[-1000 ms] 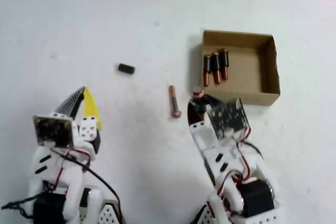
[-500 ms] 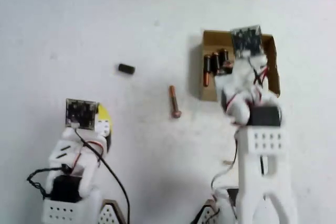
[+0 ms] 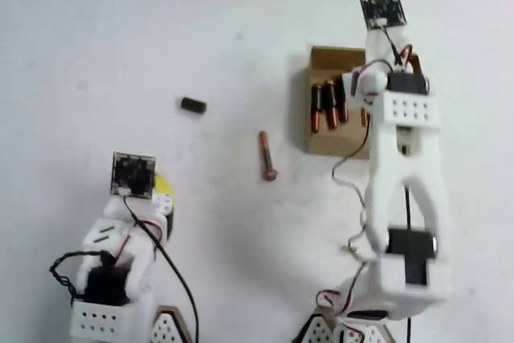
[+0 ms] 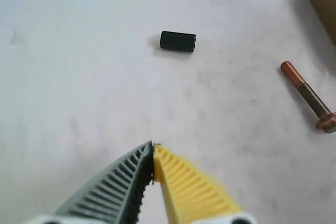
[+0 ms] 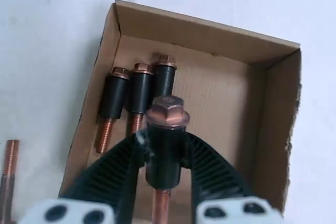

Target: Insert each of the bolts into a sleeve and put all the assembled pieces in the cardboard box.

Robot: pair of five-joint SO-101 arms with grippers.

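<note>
Right wrist view: cardboard box (image 5: pixel 223 95) holds three assembled pieces (image 5: pixel 140 91).

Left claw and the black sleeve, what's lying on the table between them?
Nothing. In the left wrist view, bare table runs from the left claw to the black sleeve; the loose bolt lies off to the side.
</note>
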